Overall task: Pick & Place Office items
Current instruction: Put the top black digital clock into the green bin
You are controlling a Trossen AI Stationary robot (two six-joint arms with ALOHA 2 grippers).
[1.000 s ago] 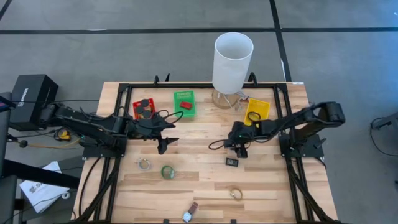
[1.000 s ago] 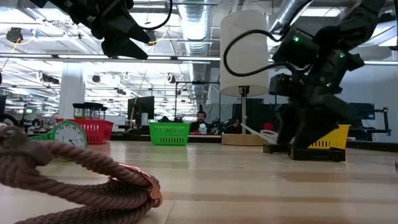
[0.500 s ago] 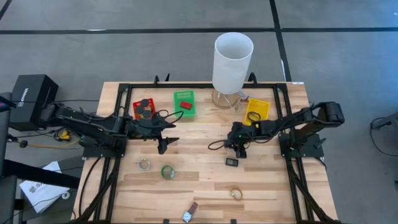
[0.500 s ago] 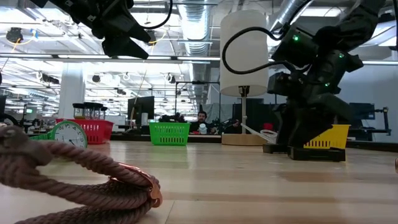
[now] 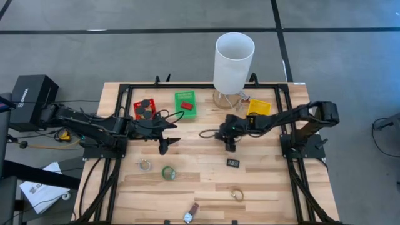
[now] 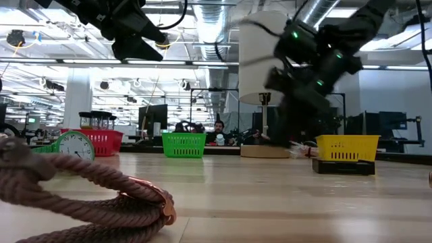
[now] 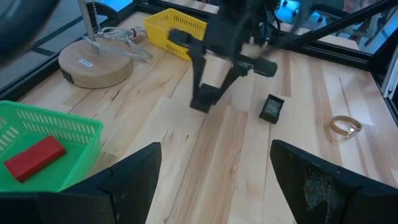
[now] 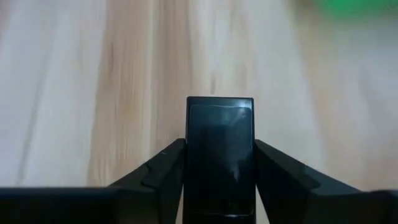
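Left of frame in the high view: left gripper [image 5: 164, 147] hangs over the light wooden desk [image 5: 206, 187], just below the red plastic bin [image 5: 139, 106] that holds black cylinders [image 5: 145, 107]. Its jaws stand wide apart with nothing between them; the left wrist view shows both dark fingers [image 7: 127, 180] splayed over bare wood.

Lower left of the desk: a small metal ring [image 5: 145, 165], and beside it a green wristwatch. At the bottom edge, a wristwatch [image 5: 190, 214].

Upper centre: green plastic bin [image 5: 185, 104] with a flat red block [image 5: 187, 105] lying inside; the left wrist view shows the block [image 7: 34, 157] on the bin floor. To its right, a tall white cylinder [image 5: 234, 61] on a round wooden base.

Centre: right gripper [image 5: 230, 141] over the desk below that cylinder, jaws clamped on a small black rectangular block [image 8: 220, 155], which sits upright between the fingers in the right wrist view.

Below it, a second small black block [image 5: 232, 162] lies flat on the desk, apart from the gripper. Lower still, a gold-coloured wristwatch.

Upper right: yellow plastic bin [image 5: 259, 108], just beside the right arm.
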